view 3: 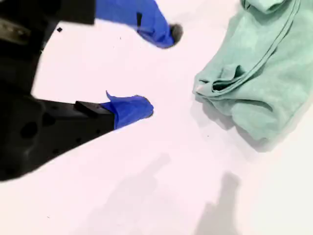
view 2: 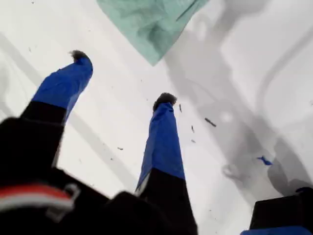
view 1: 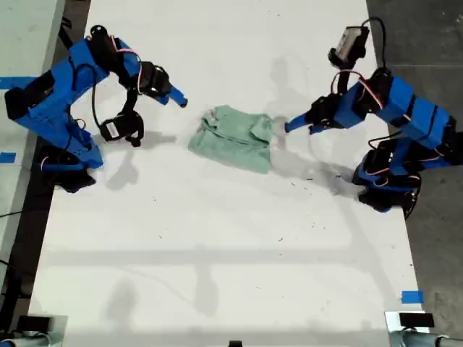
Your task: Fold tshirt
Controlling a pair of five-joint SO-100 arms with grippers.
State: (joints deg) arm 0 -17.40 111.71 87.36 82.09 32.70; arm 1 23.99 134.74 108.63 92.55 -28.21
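Note:
The pale mint-green tshirt (view 1: 235, 137) lies folded into a small bundle on the white table (view 1: 217, 238), between the two arms. My first gripper (view 1: 289, 126) is on the arm at the exterior view's right, just beside the bundle's edge without touching it. It is open and empty in the first wrist view (view 2: 122, 78), where one corner of the tshirt (view 2: 151, 24) shows beyond the fingertips. My second gripper (view 1: 179, 100), on the arm at the exterior view's left, hovers a short way from the cloth. It is open and empty (view 3: 159, 71), beside the tshirt's (view 3: 264, 73) rumpled folded edge.
Blue tape pieces (view 1: 412, 296) mark the table's near corner at the exterior view's right, and other pieces lie on the separate surface at the left. Dark floor (view 1: 427, 43) borders the table on the exterior view's right. Small dark specks (view 1: 311, 177) lie near the first arm's base.

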